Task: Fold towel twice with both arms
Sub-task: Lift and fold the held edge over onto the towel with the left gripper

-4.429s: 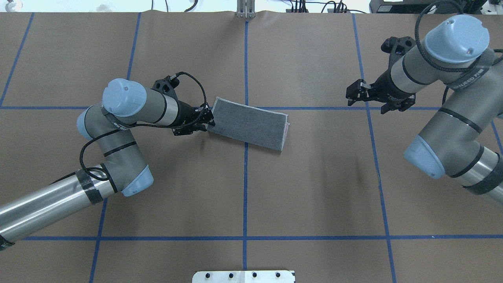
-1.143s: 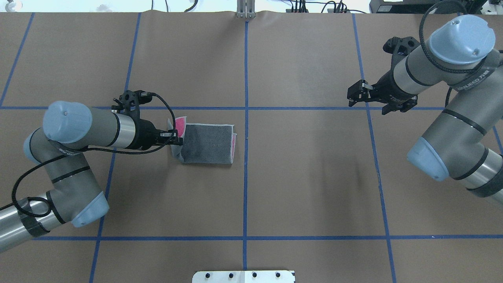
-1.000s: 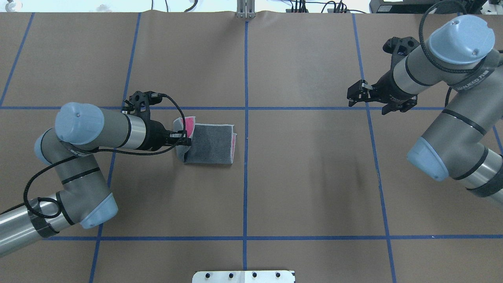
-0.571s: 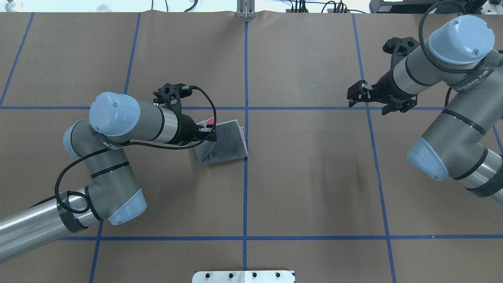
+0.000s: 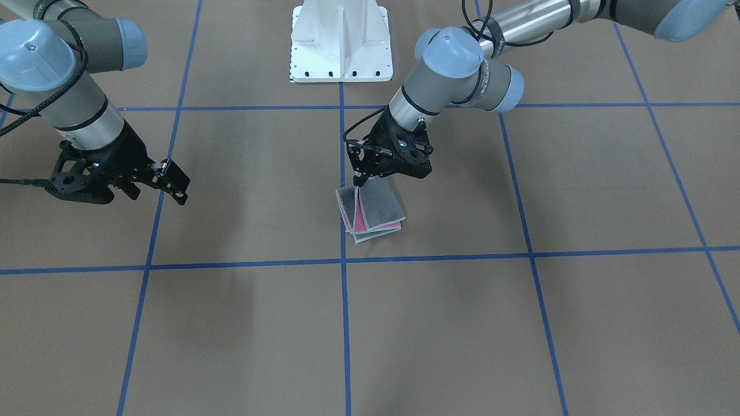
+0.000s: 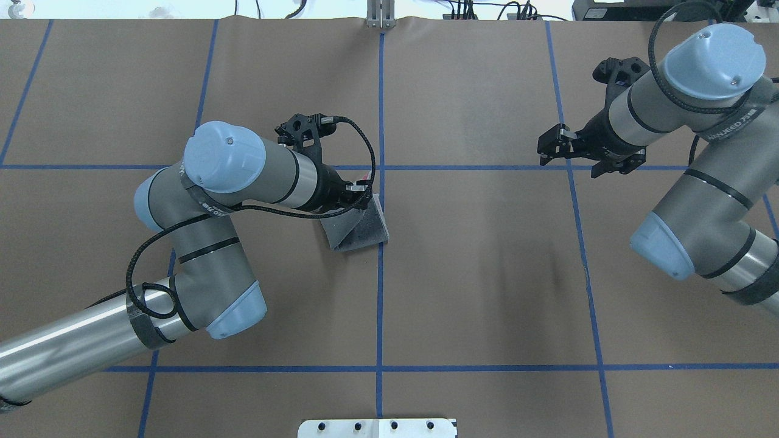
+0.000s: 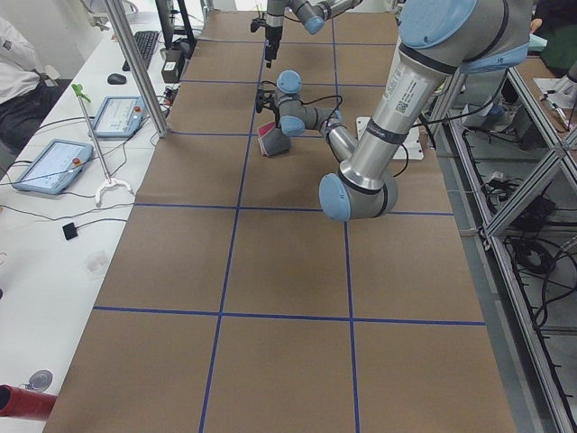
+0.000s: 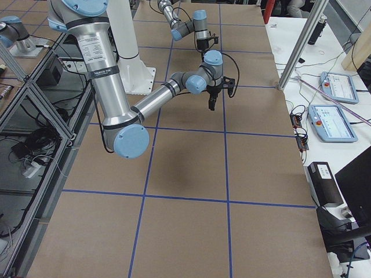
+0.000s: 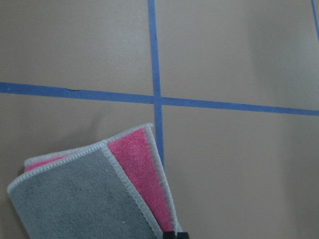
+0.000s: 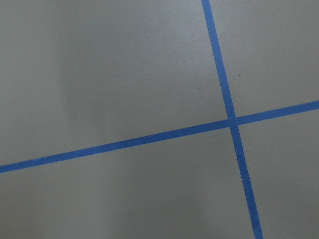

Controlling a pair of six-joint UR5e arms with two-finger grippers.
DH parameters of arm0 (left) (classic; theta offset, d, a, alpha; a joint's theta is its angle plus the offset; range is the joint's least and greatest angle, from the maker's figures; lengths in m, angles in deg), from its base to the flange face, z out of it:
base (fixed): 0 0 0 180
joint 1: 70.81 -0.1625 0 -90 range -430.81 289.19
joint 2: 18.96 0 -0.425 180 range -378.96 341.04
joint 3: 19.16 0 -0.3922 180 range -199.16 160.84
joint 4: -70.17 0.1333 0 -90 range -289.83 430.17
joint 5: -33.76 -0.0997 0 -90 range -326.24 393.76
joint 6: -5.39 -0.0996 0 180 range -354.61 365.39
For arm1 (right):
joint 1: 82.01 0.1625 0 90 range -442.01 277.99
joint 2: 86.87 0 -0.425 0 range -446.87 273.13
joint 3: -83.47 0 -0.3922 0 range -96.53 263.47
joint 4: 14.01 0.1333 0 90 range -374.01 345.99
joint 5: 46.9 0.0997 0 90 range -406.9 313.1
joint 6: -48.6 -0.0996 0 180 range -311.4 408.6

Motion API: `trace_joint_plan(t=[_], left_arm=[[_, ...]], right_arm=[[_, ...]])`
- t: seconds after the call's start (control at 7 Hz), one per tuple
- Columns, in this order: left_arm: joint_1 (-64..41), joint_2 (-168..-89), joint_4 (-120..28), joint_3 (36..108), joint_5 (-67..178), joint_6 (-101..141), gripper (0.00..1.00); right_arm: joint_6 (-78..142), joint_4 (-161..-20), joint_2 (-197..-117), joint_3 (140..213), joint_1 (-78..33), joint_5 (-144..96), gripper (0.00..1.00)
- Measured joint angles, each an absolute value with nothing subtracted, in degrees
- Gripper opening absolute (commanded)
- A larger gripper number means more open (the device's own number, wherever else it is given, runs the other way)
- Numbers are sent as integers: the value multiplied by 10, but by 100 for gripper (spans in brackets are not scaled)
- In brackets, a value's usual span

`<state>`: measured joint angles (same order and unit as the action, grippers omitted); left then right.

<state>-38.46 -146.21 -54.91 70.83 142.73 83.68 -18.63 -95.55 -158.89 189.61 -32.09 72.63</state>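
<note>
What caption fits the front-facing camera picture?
The left gripper pinches the folded pink-and-grey towel by a corner; the right gripper hangs open, far aside.

Table cover: brown paper (image 6: pixel 487 274), matte, slightly wavy along the far edge.
Grid: blue tape lines (image 6: pixel 380 304). One line passes just beside the left claw (image 5: pixel 358 184), and a crossing sits near it on the side away from the base.
Base plate: white (image 5: pixel 341 40), row of dark bolt heads, behind the claw.
Bench: white (image 7: pixel 54 225), across the table, well past the claw. It carries tablets (image 7: pixel 43 166), a keyboard (image 7: pixel 144 45) and a mouse (image 7: pixel 115 78).
Post: aluminium (image 7: pixel 135 63), at the bench edge.
Floor: cable bundles (image 7: pixel 532 216) under metal framing, behind the claw.
Light: even, shadows soft.
</note>
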Motion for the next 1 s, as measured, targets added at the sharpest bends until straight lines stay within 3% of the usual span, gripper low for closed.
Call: trace_joint_plan(t=[0.14,0.29,0.43,0.57,1.0], left_arm=[[-385,-1468,-544,704,1426,841,0],[-385,-1474,-542,694,1421,842,21],[-387,-1482,-542,681,1414,843,68],[-389,-1488,-542,673,1410,844,100],[-390,-1499,-542,669,1408,904,100]], right_arm=[[-186,-955,-1589,1896,-321,726,100],[-186,-955,-1589,1896,-321,726,100],[-186,-955,-1588,1896,-322,726,100],[-186,-955,-1589,1895,-322,726,100],[-186,-955,-1589,1894,-322,726,100]])
